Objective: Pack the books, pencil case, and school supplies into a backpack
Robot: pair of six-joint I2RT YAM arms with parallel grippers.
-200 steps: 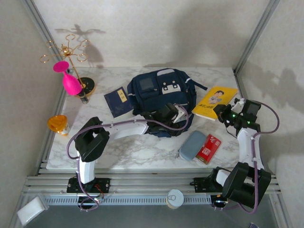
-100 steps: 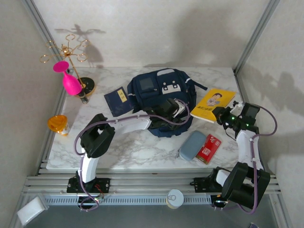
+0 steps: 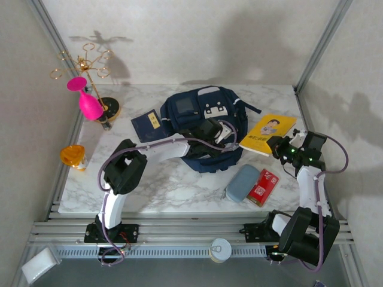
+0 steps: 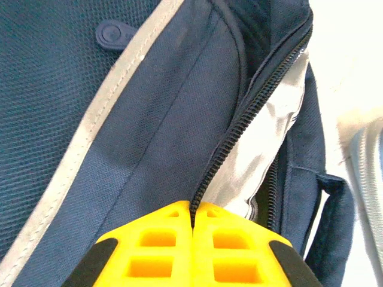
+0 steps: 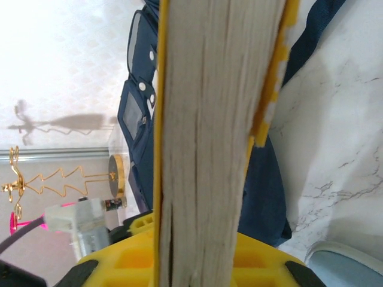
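My left gripper [image 4: 192, 239] is clamped on the backpack [image 3: 197, 110] zipper edge. My right gripper [image 3: 281, 145] pinches the yellow book [image 3: 269, 133] beside it. Unpacked on the table [image 3: 173, 188]: navy book [image 3: 149, 125], pencil case [image 3: 242, 182], red pack [image 3: 263, 187].

This is a robotics lab test cell: a marble-patterned bench [image 3: 179, 191] boxed in by plain white panels [image 3: 209, 36] and aluminium posts [image 3: 323, 45], with a left arm [image 3: 122, 173] and a right arm [image 3: 308, 185] bolted to slotted rails [image 3: 179, 230].
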